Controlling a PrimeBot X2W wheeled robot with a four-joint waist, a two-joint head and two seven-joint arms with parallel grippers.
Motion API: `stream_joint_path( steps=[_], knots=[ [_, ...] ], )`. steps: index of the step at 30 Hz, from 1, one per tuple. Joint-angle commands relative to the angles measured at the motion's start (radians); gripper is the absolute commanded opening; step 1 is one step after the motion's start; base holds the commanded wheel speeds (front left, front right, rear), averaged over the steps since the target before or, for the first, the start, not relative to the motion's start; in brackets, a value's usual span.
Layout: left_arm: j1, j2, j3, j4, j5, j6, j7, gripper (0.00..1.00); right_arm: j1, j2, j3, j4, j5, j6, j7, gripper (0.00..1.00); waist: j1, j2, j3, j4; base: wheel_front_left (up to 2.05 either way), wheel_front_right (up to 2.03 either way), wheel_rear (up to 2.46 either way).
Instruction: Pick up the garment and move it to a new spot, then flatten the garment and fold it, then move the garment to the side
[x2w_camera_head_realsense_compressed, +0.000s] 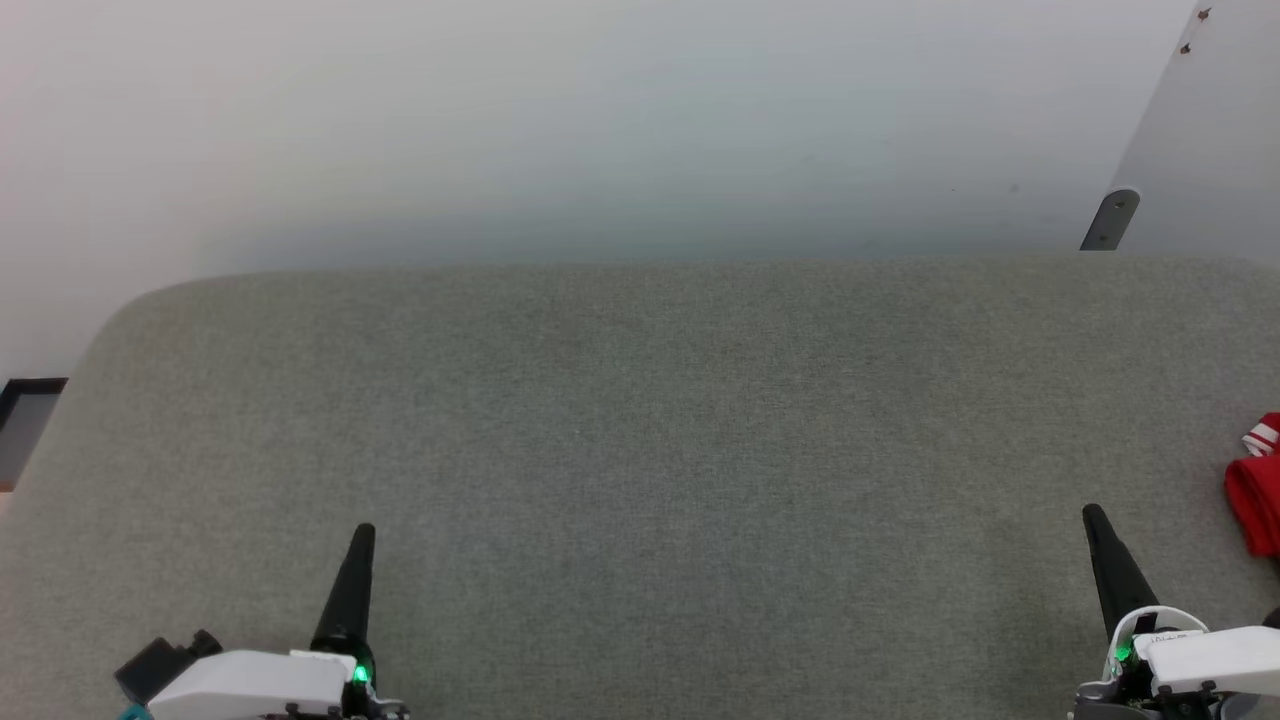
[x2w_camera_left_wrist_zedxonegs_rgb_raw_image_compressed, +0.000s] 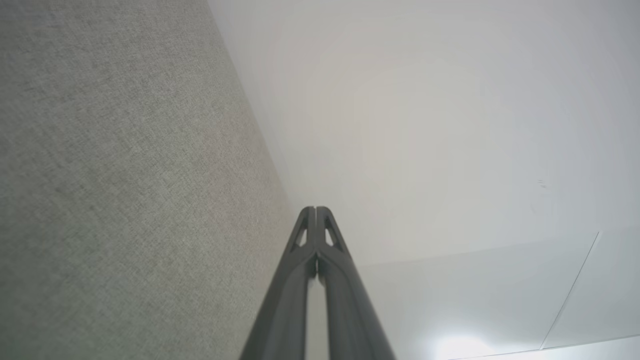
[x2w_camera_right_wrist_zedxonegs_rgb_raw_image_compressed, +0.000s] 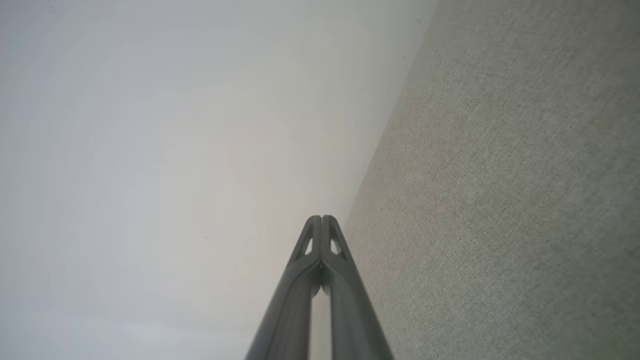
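garment (x2w_camera_head_realsense_compressed: 1256, 495): at the grey surface's (x2w_camera_head_realsense_compressed: 640, 400) right edge
left gripper (x2w_camera_head_realsense_compressed: 363, 532): fingers pressed together
right gripper (x2w_camera_head_realsense_compressed: 1093, 514): fingers together, near garment

- No text, brand, number or sign can be read anywhere.
- A small label (x2w_camera_head_realsense_compressed: 1166, 637) sits on the white housing (x2w_camera_head_realsense_compressed: 1215, 655) just behind the right fingers (x2w_camera_head_realsense_compressed: 1110, 562). Its print is too small to make out.
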Motion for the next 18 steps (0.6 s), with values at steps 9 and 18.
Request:
stream_joint_path(
  steps=[9,18],
  knots=[
    [-0.031,-0.001,0.009,0.008,-0.082,-0.003,0.024,0.00,-0.028,0.008,-0.011,0.011,0.083,0.000,0.015,0.00,-0.0001,0.0000,0.003,-0.004,0.00,0.00,0.00],
    [-0.045,-0.003,0.014,0.016,-0.145,-0.003,0.043,0.00,-0.037,0.014,-0.015,0.022,0.142,0.000,0.027,0.00,-0.0001,0.0000,0.005,-0.008,0.00,0.00,0.00]
  ],
)
